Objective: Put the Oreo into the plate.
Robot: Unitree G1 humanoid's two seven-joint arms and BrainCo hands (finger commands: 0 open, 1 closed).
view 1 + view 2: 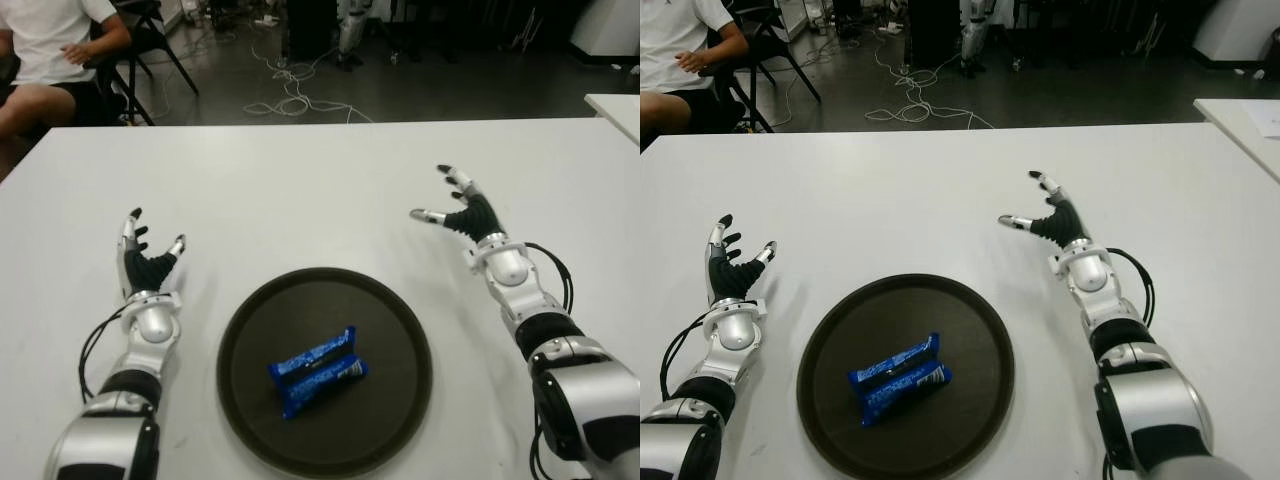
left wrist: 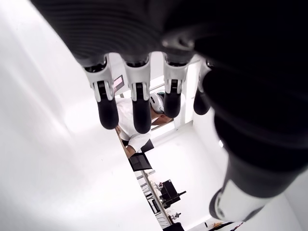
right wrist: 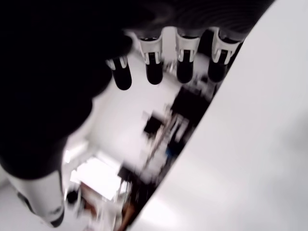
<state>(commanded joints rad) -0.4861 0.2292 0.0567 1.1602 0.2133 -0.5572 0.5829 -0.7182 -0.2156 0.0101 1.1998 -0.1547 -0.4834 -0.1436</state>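
Lying in the dark round plate (image 1: pixel 400 330) were two blue Oreo packs (image 1: pixel 318 372) — glossy wrappers w/ white lettering, side by side and touching, angled a bit, near the plate's middle. Plate sat on the white table (image 1: pixel 300 190), near edge, between the hands. Left hand (image 1: pixel 147 260) showed left of the plate, fingers spread, holding nothing. Right hand (image 1: pixel 462 211) was to the right and farther back — fingers wide, empty too. A person (image 1: pixel 45 50) sat at the far left.
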